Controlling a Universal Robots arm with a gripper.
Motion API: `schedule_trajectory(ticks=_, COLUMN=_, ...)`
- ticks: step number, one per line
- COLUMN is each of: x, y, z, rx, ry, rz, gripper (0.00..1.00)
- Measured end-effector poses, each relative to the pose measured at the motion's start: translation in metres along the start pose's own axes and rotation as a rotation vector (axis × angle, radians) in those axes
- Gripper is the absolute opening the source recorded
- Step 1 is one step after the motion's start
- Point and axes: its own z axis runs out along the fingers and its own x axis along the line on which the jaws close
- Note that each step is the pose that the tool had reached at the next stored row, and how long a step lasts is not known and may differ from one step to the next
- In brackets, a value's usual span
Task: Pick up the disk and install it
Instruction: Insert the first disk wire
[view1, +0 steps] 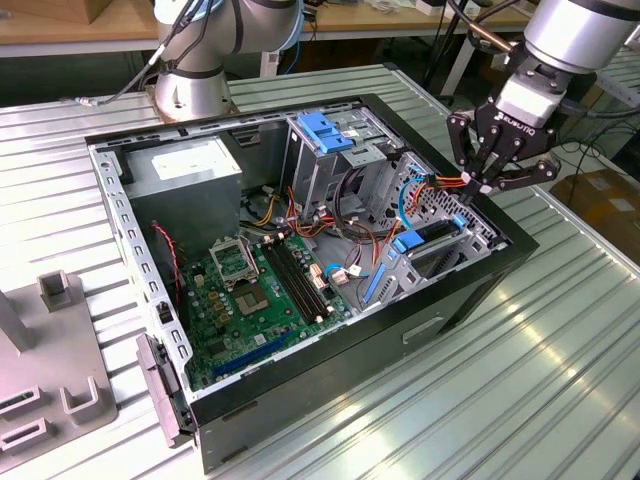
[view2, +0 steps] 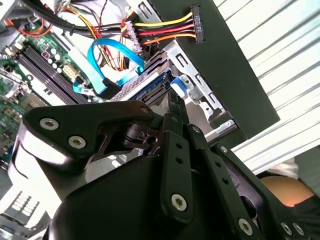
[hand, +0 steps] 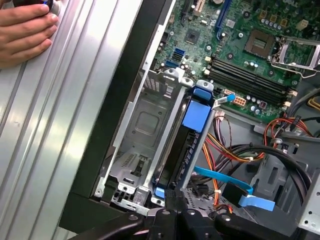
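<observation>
Now the jaws, pressed together, sit just above the disk standing in its bay.

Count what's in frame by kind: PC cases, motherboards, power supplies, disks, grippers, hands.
PC case: 1
Motherboard: 1
Power supply: 1
Disk: 1, seated in the metal bay at the case edge
Gripper: 1, over that bay
Hand: 1, resting on the table beside the case
Total: 6
</observation>
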Motion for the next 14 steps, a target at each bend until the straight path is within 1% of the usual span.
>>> schedule_trajectory(ticks=1, x=0.0000, y=0.0000, z=0.0000, rx=0.0002, ry=-0.0002, rz=-0.008, gripper=0.11)
schedule_trajectory(ticks=4, x=0.0001, y=-0.0002, z=0.0000, rx=0.0002, ry=-0.0002, rz=-0.012, gripper=0.11)
schedule_trajectory(ticks=7, x=0.0001, y=-0.0018, z=0.0002, rx=0.0004, ry=-0.0005, rz=-0.016, gripper=0.11)
schedule_trajectory(ticks=11, x=-0.0003, y=-0.0081, z=0.0001, rx=0.0005, ry=-0.0004, rz=-0.025, gripper=0.11)
schedule_trajectory(ticks=12, x=-0.0002, y=-0.0115, z=0.0002, rx=0.0007, ry=-0.0005, rz=-0.034, gripper=0.11)
schedule_trajectory(ticks=14, x=-0.0002, y=-0.0126, z=0.0002, rx=0.0012, ry=-0.0008, rz=-0.061, gripper=0.11)
